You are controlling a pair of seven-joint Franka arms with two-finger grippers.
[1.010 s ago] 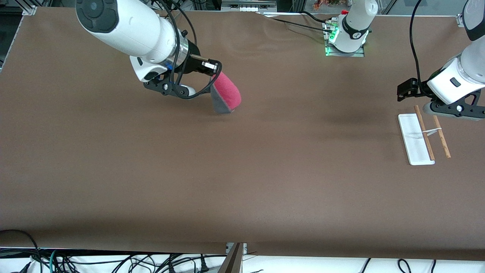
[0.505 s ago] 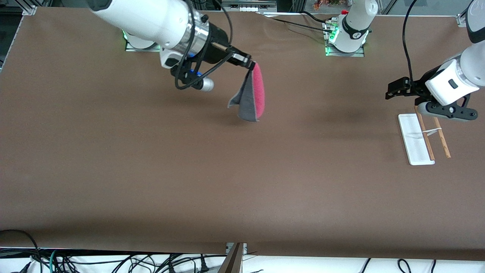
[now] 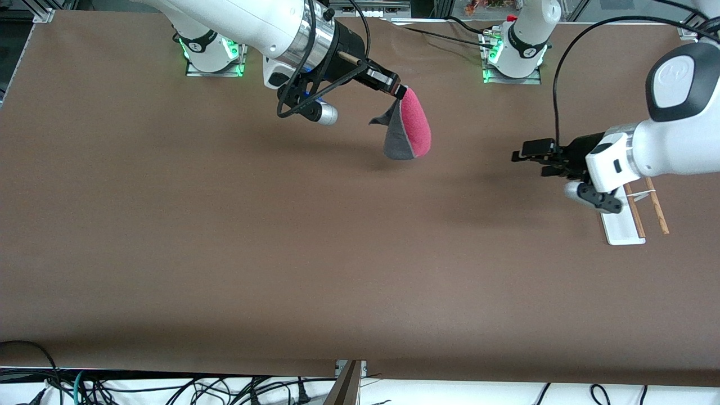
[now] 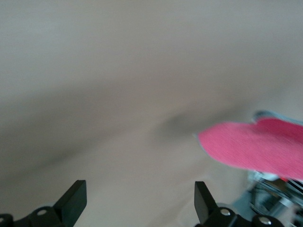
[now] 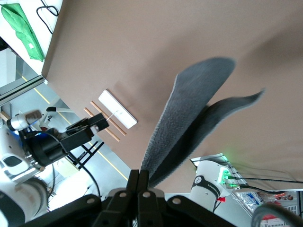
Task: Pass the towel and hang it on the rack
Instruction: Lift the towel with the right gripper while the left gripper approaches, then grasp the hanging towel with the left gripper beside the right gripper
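Note:
My right gripper [image 3: 400,91] is shut on a corner of the towel [image 3: 409,127] and holds it hanging in the air over the middle of the table; pink-red and dark grey sides both show. In the right wrist view the towel [image 5: 189,118] hangs from the closed fingertips [image 5: 142,182], grey side facing. My left gripper [image 3: 520,156] is open and empty, in the air beside the towel, toward the left arm's end. In the left wrist view the towel [image 4: 258,149] shows pink, apart from the open fingers [image 4: 75,198]. The rack [image 3: 630,216] lies under the left arm, part hidden.
The brown table [image 3: 337,270] is bare over its nearer half. The two arm bases [image 3: 514,56] with green lights stand along the table's edge farthest from the front camera. Cables lie below the table's near edge.
My right gripper has carried the towel up and toward the left arm's end. My left gripper has moved off the rack toward the towel.

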